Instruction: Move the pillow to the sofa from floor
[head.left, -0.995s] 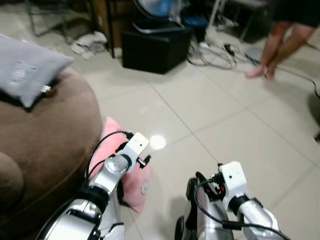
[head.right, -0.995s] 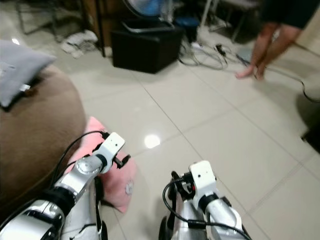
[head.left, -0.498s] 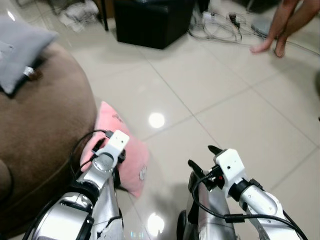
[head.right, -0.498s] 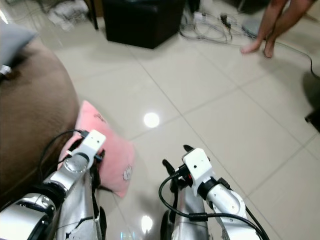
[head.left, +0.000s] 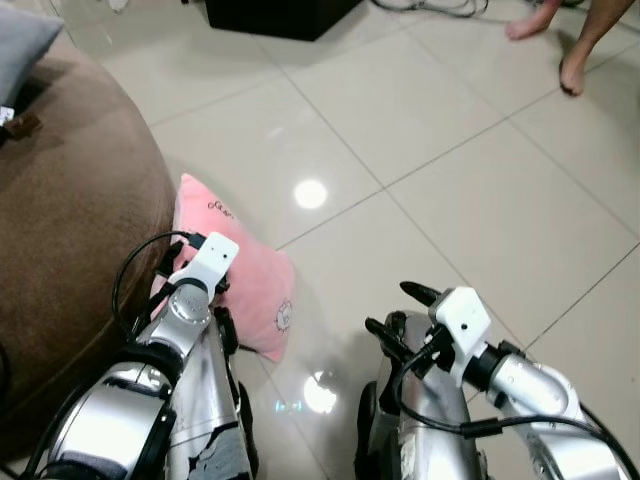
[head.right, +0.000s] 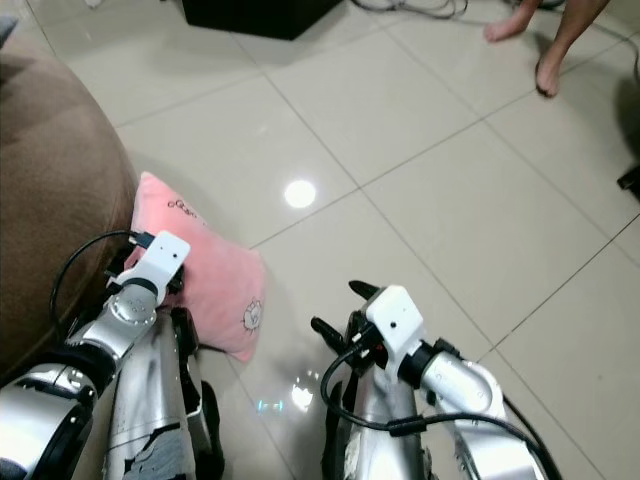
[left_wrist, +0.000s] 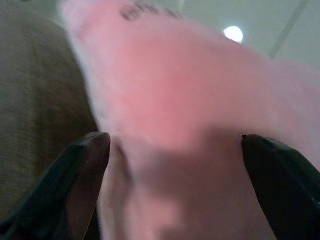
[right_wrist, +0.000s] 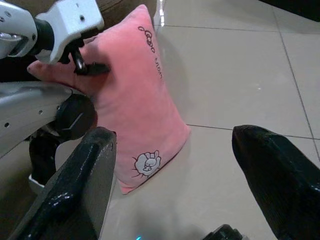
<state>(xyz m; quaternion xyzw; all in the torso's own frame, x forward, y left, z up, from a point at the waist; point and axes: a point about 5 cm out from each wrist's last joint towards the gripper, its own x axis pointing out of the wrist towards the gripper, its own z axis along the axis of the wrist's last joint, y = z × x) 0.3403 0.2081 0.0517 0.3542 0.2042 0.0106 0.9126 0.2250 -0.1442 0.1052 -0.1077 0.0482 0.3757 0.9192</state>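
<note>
The pink pillow (head.left: 240, 285) is seen propped on the tiled floor (head.left: 420, 130), leaning against the curved side of the brown sofa (head.left: 70, 230), with a small bunny print near its lower corner and dark lettering near its top edge. The left claw (left_wrist: 172, 150) is held right at the pillow's upper edge, its two black fingers (left_wrist: 87, 155) spread apart with the soft pink fabric between them; nothing is gripped yet. The right claw (right_wrist: 175, 165) is kept lower and to the side, near the pillow but apart from it, its fingers also spread wide and empty.

Several risks can be judged from this. The pillow is soft, so if the left claw is closed on too shallow a fold, only a pinch of cover may be caught and the pillow may slip free when lifted. Because the pillow is wedged against the sofa, it may be pushed flat or shoved further along the sofa's base instead of being taken. A one-handed lift from one edge would let the rest hang and swing, and it could snag on the left arm's looping black cable (head.left: 135, 270). A person's bare feet (head.left: 560, 45) are seen well apart across the floor, so little interference is expected there.
</note>
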